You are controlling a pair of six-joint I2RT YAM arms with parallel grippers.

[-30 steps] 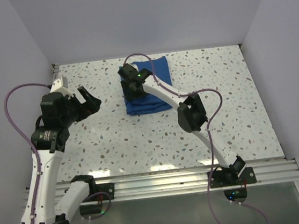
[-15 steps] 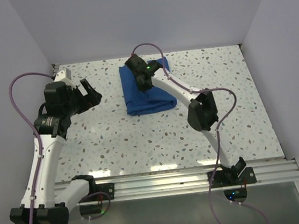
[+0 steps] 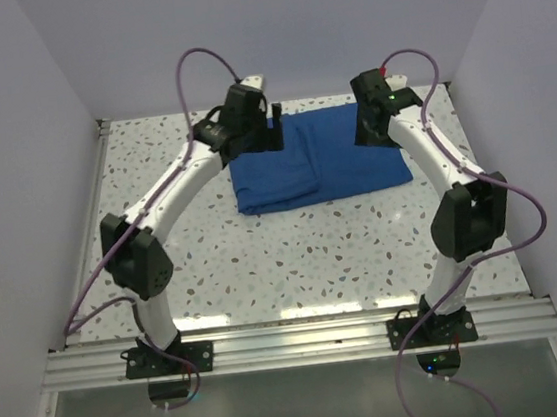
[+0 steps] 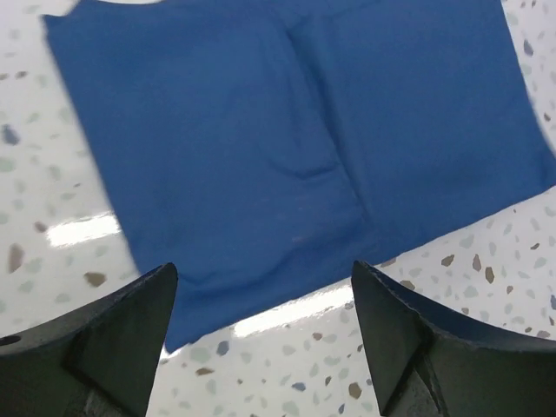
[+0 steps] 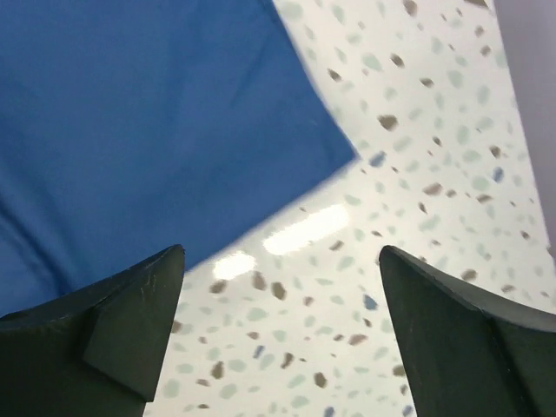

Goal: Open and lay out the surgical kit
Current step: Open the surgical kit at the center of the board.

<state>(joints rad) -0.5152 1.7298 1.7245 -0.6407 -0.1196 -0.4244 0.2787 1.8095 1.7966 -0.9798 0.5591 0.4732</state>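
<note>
The left gripper [image 4: 262, 269] is held wide open and empty over the left end of the blue cloth wrap [image 3: 323, 158], laid lengthwise left to right at the far middle of the table [image 3: 264, 260]. The right gripper [image 5: 282, 252], also open and empty, is held over its right end.

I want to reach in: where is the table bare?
Free: the near middle of the table, bordered by the blue cloth, both arms and their bases. Crowded: the far edge, where the left gripper and right gripper hang over the cloth.
</note>
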